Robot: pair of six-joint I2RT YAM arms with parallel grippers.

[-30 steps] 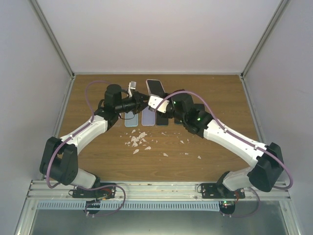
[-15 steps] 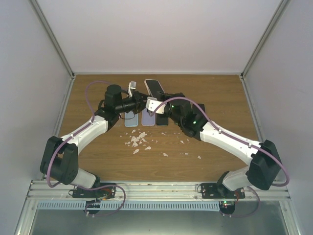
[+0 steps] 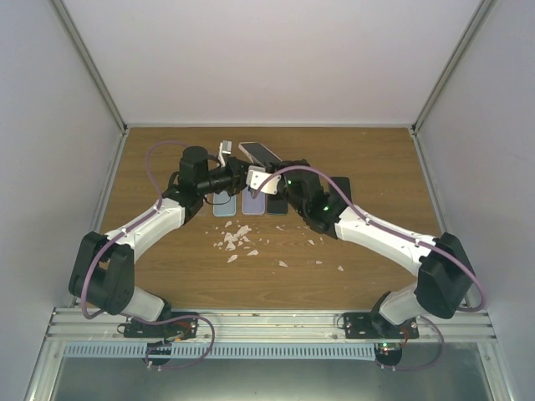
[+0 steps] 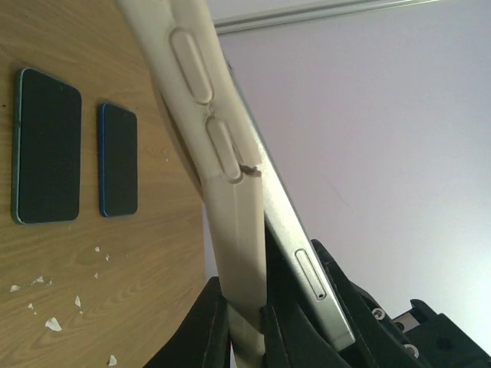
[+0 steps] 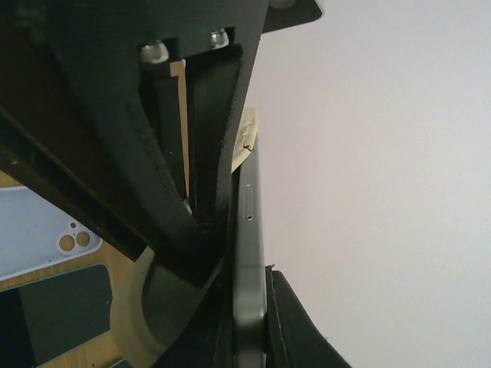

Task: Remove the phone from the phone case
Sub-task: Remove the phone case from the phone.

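Observation:
The phone [image 3: 260, 154] is held up over the back of the table, dark screen up, between both arms. In the left wrist view its silver edge [image 4: 301, 257] stands peeled away from the cream phone case [image 4: 230, 222]. My left gripper [image 4: 244, 326] is shut on the case's side wall. My right gripper [image 5: 251, 337] is shut on the phone's grey edge [image 5: 249, 253], with the cream case [image 5: 129, 310] bending away to the left of it. In the top view the left gripper [image 3: 236, 176] and right gripper [image 3: 269, 177] nearly touch.
A row of phones and cases lies on the wooden table below the grippers: a light blue case [image 3: 224, 205], a lavender one [image 3: 253, 201] and dark ones [image 3: 277, 204]. White scraps [image 3: 237, 238] are scattered nearer the front. Two dark phones [image 4: 46, 146] show in the left wrist view.
My right gripper has slid left toward the left gripper and shut on the phone's edge. The phone has tilted and shifted slightly left. The left gripper keeps its hold.

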